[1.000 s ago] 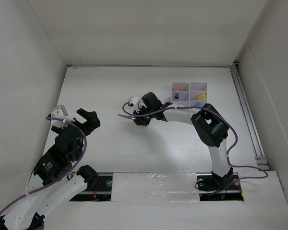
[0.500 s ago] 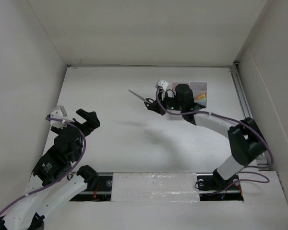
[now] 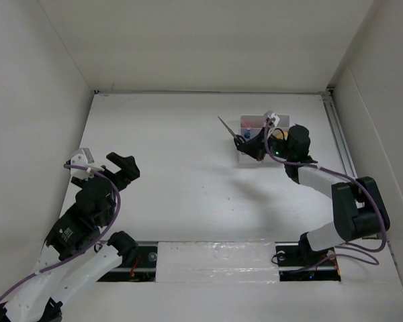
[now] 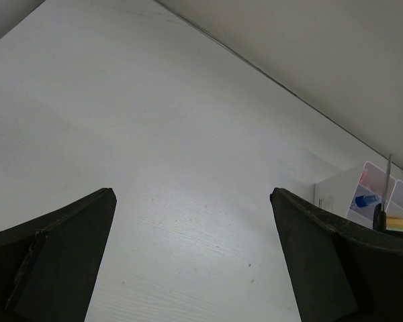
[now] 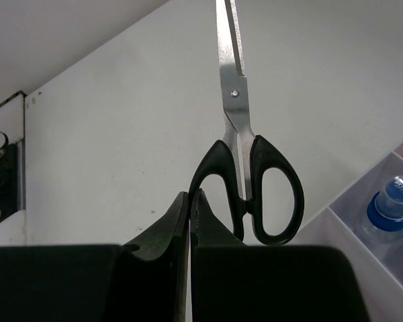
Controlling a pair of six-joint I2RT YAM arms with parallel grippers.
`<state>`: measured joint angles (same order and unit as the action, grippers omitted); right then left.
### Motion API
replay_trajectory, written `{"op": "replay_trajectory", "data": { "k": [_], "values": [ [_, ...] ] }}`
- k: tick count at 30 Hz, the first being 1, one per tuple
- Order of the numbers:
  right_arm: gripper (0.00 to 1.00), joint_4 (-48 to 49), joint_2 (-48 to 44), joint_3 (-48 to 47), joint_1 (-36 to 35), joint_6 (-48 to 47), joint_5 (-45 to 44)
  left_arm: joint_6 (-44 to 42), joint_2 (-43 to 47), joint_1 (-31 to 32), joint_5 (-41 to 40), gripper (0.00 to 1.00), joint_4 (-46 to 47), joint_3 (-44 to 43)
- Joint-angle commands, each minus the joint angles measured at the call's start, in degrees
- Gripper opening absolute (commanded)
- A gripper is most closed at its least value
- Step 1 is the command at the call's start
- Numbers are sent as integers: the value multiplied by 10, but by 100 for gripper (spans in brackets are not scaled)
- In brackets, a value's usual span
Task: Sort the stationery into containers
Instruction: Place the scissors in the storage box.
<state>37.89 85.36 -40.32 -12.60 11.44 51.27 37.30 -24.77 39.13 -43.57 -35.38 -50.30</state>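
My right gripper (image 3: 246,143) is shut on one handle loop of the black-handled scissors (image 3: 227,127) and holds them in the air at the left edge of the white organiser (image 3: 250,119), blades pointing back-left. In the right wrist view the fingertips (image 5: 191,196) pinch the left loop of the scissors (image 5: 272,194). A blue-capped bottle (image 5: 389,208) stands in an organiser compartment (image 5: 336,231) just below. My left gripper (image 3: 124,168) is open and empty at the left, far from everything. Its wrist view shows the organiser (image 4: 363,184) far off.
Coloured items lie in the organiser's compartments, a blue one (image 4: 365,200) and a yellow one (image 4: 396,223) among them. White walls close the table at the back and both sides. A rail (image 3: 342,154) runs along the right edge.
My right gripper has carried the scissors from the middle of the table right and back to the organiser's left edge. The left arm has not moved.
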Motion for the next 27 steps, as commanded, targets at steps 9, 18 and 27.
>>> {"op": "replay_trajectory", "data": {
  "k": [9, 18, 27],
  "values": [
    [0, 71, -19, 15, 62, 10, 76, -9, -1, -1, -2, 100, 20, -11],
    [0, 71, -7, 34, 67, 27, 44, -9, -1, -1, -2, 100, 20, -11],
    [0, 66, -19, 45, 67, 17, 5, -9, -1, -1, -2, 100, 20, -11]
  ]
}}
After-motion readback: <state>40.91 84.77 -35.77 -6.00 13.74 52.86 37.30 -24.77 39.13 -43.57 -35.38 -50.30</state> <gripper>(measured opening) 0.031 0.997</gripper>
